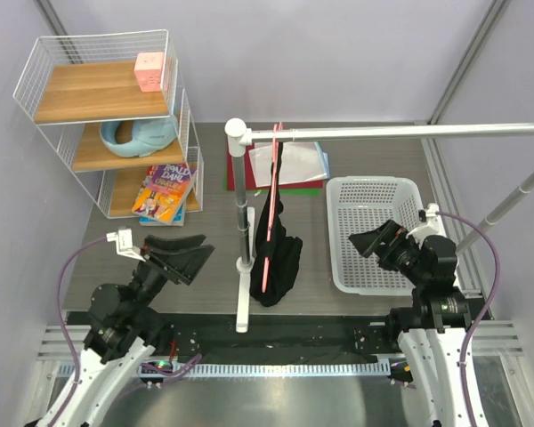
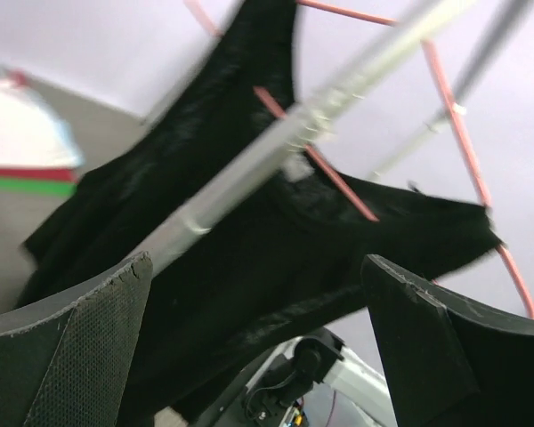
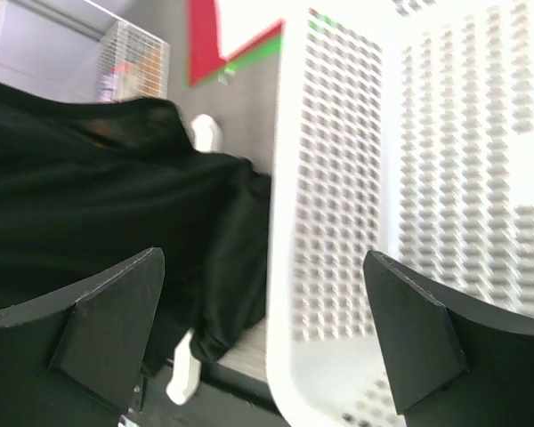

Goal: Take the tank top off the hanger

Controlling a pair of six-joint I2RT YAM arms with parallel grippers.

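Jaws apart and holding nothing on both arms: the left gripper (image 1: 185,255) is near the left edge, and the right gripper (image 1: 372,238) is above the one white basket (image 1: 374,181) by the right edge. Between them, mid-table, one tank top (image 1: 283,258) hangs on one pink hanger (image 1: 268,233).

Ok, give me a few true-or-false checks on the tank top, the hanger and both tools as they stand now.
1. The tank top hangs on the hanger from the rail. True.
2. The left tool is shut on the tank top. False: it is open, holds nothing and is apart from the garment.
3. The right tool is open above the white basket. True.
4. The tank top lies in the white basket. False: it hangs beside the basket.
5. The pink cube sits on the wire shelf's bottom level. False: it sits on the top level.
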